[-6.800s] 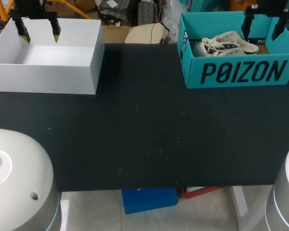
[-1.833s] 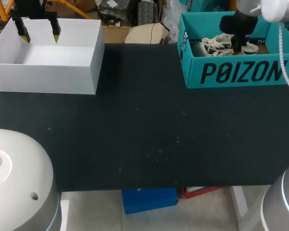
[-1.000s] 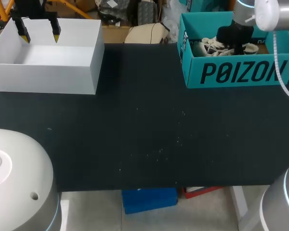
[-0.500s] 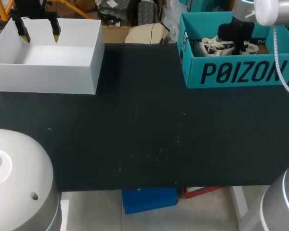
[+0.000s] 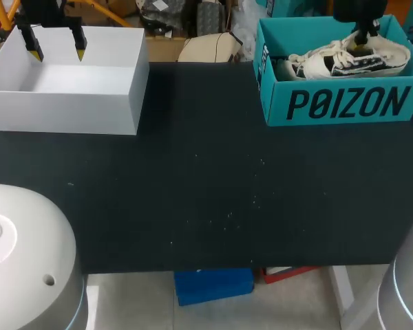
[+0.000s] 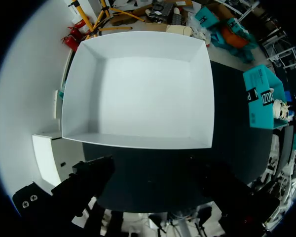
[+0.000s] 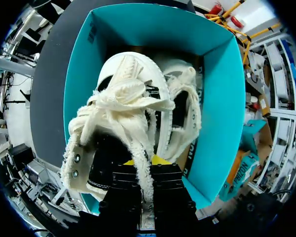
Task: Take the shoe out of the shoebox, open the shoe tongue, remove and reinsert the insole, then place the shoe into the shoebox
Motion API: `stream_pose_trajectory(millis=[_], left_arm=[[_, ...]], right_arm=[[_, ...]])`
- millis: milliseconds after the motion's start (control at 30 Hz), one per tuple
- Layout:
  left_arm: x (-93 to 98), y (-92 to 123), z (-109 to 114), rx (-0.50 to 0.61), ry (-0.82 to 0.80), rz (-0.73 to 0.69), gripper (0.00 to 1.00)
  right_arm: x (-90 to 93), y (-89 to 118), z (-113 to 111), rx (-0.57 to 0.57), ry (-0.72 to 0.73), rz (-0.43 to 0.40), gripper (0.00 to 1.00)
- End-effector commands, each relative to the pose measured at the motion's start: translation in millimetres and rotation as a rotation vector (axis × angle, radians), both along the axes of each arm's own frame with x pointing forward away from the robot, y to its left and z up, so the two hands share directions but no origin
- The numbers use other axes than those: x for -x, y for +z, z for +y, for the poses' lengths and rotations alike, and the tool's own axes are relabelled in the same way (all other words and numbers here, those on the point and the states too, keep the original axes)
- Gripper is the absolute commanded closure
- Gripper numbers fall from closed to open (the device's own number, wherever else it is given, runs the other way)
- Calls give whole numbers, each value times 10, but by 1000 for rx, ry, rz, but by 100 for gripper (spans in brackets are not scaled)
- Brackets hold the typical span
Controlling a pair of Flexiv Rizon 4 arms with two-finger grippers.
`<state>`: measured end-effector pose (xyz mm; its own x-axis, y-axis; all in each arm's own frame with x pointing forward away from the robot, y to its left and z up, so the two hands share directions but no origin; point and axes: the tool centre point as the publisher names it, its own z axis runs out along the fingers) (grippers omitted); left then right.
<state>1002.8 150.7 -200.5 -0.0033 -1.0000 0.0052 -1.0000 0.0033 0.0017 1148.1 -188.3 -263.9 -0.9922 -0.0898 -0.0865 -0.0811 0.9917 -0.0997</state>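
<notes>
Pinching the shoe (image 5: 351, 60) by its soft top, the right tool (image 7: 144, 161) grips it; it looks light and floppy, maybe steadier held at the heel.

The shoe (image 5: 361, 60) is a cream-white low sneaker with frayed fabric edges, loose white laces and dark side panels. It hangs partly above the rim of the shoebox (image 5: 344, 103), roughly level along the box's length, pinched at its upper between the closed fingers of the right gripper (image 7: 147, 162). The shoebox is an open teal carton with black lettering on its front wall, standing at the far right corner of the table (image 5: 206, 179). A second shoe (image 7: 183, 106) of the same kind lies on the box floor.
</notes>
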Motion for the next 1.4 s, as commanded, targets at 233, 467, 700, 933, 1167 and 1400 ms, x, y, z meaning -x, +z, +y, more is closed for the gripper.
stream_pose_trajectory(millis=[233, 467, 700, 933, 1167, 1400], left_arm=[[5, 5, -6, -3, 2, 2, 0], [5, 5, -6, -3, 2, 2, 0], [5, 5, -6, -3, 2, 2, 0], [5, 5, -6, -3, 2, 2, 0], [5, 5, -6, -3, 2, 2, 0], [5, 5, -6, -3, 2, 2, 0]], right_arm=[[438, 1106, 200, 61, 4, -44, 100], [962, 1295, 740, 83, -44, -46, 100], [1604, 1177, 1510, 58, -73, -27, 100], [2126, 811, 2308, -8, -60, 27, 100], [2395, 389, 2928, -38, -36, 57, 100], [2590, -84, 3457, -66, -29, 66, 100]])
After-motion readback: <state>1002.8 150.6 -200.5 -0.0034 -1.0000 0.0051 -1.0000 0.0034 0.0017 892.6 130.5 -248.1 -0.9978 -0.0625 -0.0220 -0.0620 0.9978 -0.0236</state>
